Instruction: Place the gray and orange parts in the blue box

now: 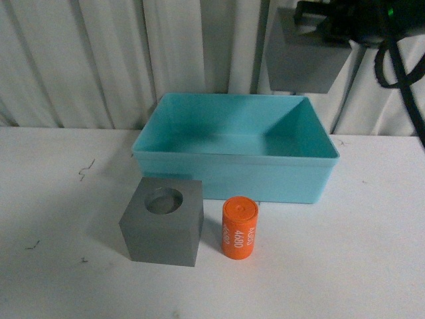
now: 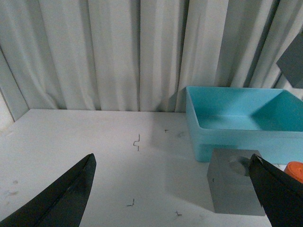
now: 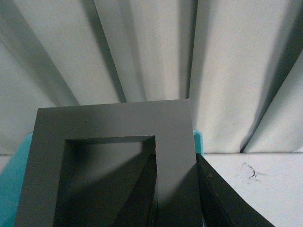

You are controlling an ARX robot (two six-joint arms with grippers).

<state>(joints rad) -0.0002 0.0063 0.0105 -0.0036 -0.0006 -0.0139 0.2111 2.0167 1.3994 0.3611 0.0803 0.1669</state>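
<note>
My right gripper [image 1: 320, 18] is shut on the gray cube with the rectangular hole [image 1: 304, 61] and holds it high above the back right corner of the light blue box [image 1: 232, 176]. In the right wrist view the gripper [image 3: 175, 158] clamps one wall of this cube [image 3: 113, 123], one finger inside the hole. The gray cube with the round hole [image 1: 163, 222] and the orange cylinder [image 1: 239, 228] stand on the table in front of the box. My left gripper [image 2: 170, 189] is open and empty, high over the table, left of that cube [image 2: 232, 189].
The white table [image 1: 66, 199] carries small dark scuff marks. A white pleated curtain [image 1: 99, 60] hangs close behind the box. The box [image 2: 236, 137] looks empty inside. The right arm's black cables [image 1: 398, 73] hang at the far right.
</note>
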